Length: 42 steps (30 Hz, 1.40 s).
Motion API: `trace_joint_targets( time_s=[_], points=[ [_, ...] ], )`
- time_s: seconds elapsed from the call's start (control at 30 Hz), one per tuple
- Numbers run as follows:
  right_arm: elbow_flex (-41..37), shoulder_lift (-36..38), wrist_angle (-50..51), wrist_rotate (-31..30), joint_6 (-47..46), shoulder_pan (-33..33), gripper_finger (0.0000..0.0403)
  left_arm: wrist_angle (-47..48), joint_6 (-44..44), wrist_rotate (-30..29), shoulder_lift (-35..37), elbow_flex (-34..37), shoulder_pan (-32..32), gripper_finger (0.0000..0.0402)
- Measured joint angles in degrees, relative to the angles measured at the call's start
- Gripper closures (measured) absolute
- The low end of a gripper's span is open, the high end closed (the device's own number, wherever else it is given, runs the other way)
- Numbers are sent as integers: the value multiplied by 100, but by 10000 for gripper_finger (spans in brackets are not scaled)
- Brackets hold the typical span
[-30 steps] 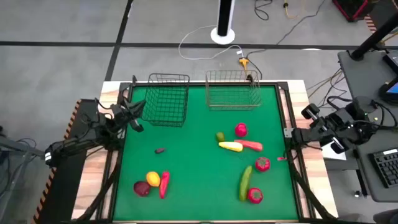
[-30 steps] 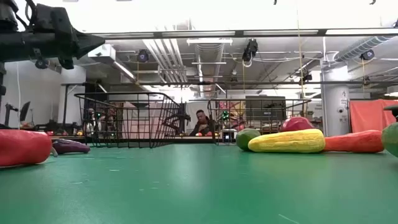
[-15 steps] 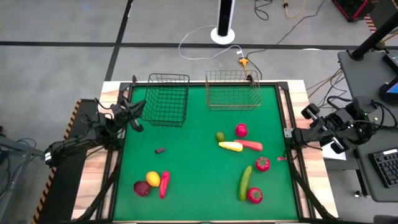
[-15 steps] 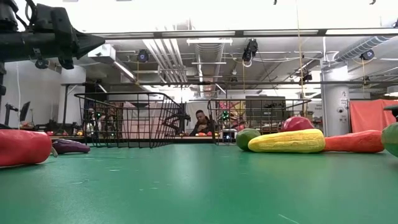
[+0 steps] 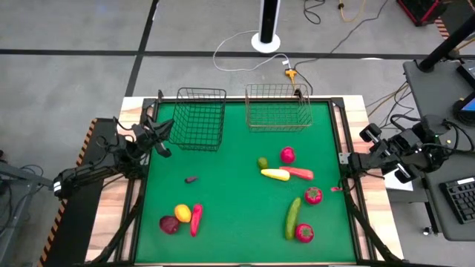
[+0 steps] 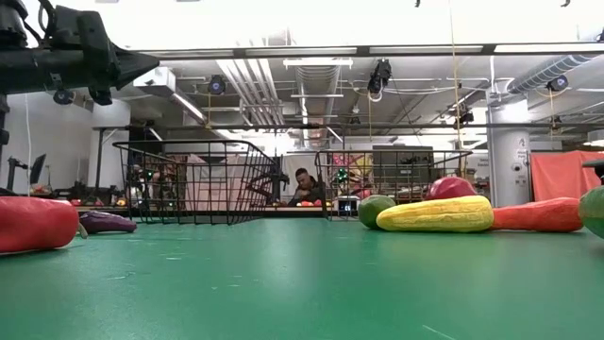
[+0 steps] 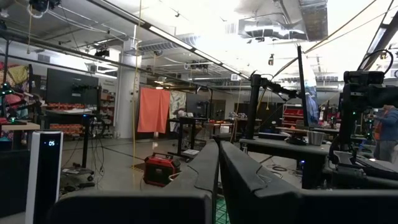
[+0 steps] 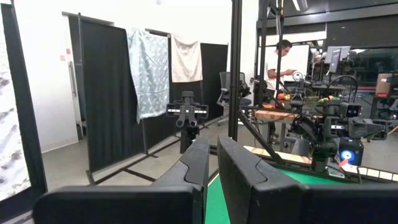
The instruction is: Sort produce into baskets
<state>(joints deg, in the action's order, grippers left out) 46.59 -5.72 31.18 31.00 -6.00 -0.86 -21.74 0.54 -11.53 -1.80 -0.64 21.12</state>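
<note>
Nothing's sorted yet: both baskets, the black one [image 5: 199,119] and the silver one [image 5: 278,107], sit empty at the far edge while the produce [image 5: 286,174] lies scattered on the green surface [image 5: 230,200], and both arms look parked off its sides, left gripper [image 5: 157,137] and right gripper [image 5: 369,144] with jaws clenched on nothing.
</note>
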Motion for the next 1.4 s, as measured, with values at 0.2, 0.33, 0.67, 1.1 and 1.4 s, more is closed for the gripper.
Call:
trace_joint_targets(
  time_s=[0.2, 0.33, 0.67, 1.1, 1.4],
  points=[
    [0, -2, 0, 0, 2, 0, 376, 0, 0, 0, 0, 1, -2, 401],
    [2, -1, 0, 0, 0, 1, 376, 0, 0, 2, 2, 2, -2, 401],
    [2, 0, 0, 0, 2, 2, 376, 0, 0, 0, 0, 0, 0, 401],
    [2, 0, 0, 0, 0, 2, 376, 0, 0, 0, 0, 2, 0, 401],
    [-351, 132, -2, 299, 21, 2, 376, 2, 0, 0, 1, 1, -1, 401]
  ],
)
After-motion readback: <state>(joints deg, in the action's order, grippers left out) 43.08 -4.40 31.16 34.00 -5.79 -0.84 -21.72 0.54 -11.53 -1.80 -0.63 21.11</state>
